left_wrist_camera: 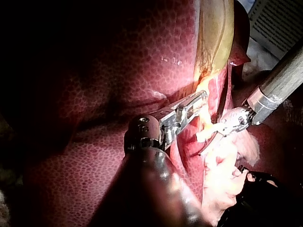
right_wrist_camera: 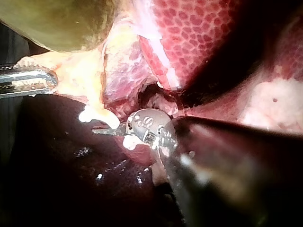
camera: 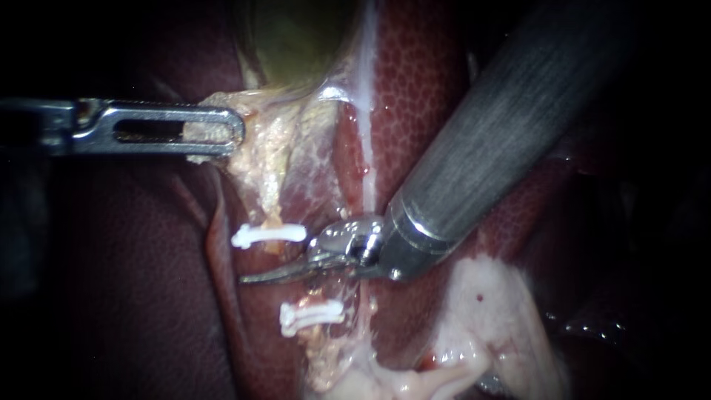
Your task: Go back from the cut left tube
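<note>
The left tube runs down the pale tissue below the gallbladder [camera: 296,37] and is parted. One white clip [camera: 268,235] sits on its upper stump and a pair of white clips [camera: 311,315] on the lower one. My right instrument [camera: 255,278] comes in from the upper right. Its thin curved blades lie together in the gap between the clips, pointing left. My left instrument [camera: 218,132] holds a flap of pale yellow tissue [camera: 259,148] at the gallbladder's neck in its slotted jaws, pulling it left. The right wrist view shows the blade tip [right_wrist_camera: 102,131] just under the upper clip [right_wrist_camera: 97,114].
Dark red liver [camera: 415,89] lies around and behind the site. A thin white strand [camera: 366,148] runs down beside the right instrument's wrist. A lump of pale fatty tissue [camera: 489,311] sits under the right shaft [camera: 503,126], which fills the upper right.
</note>
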